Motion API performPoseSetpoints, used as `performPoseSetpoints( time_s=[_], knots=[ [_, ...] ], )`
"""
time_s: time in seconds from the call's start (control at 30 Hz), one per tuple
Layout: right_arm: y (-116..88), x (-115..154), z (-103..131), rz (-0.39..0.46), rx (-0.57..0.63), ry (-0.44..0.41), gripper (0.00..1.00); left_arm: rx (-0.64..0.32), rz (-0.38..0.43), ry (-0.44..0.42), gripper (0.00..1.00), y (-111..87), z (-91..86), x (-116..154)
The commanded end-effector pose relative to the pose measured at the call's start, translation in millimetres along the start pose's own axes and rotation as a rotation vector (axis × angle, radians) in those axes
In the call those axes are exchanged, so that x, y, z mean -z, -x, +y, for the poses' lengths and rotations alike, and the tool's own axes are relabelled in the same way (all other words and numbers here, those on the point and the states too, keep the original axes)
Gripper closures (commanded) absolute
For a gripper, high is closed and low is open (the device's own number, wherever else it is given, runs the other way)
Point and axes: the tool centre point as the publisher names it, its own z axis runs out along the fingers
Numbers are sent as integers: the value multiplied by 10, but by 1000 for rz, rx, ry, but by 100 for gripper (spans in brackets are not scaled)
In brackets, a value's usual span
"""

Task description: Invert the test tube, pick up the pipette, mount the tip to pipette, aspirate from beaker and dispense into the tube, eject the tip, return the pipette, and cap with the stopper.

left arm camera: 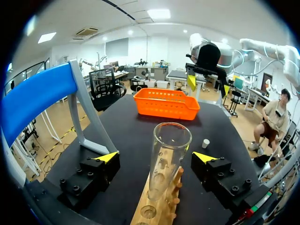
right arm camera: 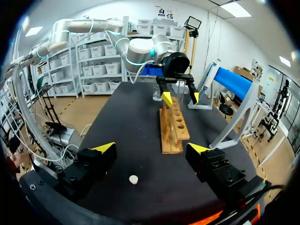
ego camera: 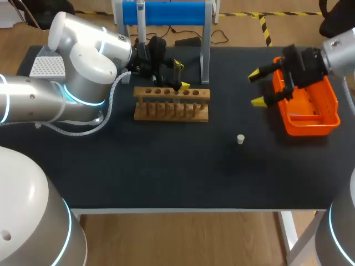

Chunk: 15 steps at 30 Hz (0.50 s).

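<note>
A clear test tube [left arm camera: 169, 159] stands mouth-up in the wooden rack [ego camera: 172, 103], seen close up in the left wrist view. My left gripper [ego camera: 179, 75] hangs over the rack, open, one finger on each side of the tube without touching it. The pipette [ego camera: 141, 16] hangs on the blue stand [ego camera: 164, 12] behind the rack. A small white stopper [ego camera: 241, 139] lies on the black mat. My right gripper [ego camera: 256, 87] is open and empty beside the orange basket [ego camera: 327, 105]. In the right wrist view a glass beaker [right arm camera: 158, 93] stands past the rack [right arm camera: 173, 129].
The stand's grey leg [ego camera: 206, 50] rises just behind the rack's right end. A white tip box [ego camera: 47, 65] sits at the far left, partly behind my left arm. The mat's front edge runs along [ego camera: 183, 209].
</note>
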Motion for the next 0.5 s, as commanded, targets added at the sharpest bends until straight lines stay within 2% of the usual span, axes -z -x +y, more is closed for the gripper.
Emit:
performPoseSetpoints(
  time_s=[0.03, 0.5],
  knots=[
    [-7, -175, -125, 8, -7, -22, 0, 0, -2, 0, 0, -7, -1, -1],
    [-7, -175, -125, 8, -7, -22, 0, 0, -2, 0, 0, -7, -1, -1]
  ],
)
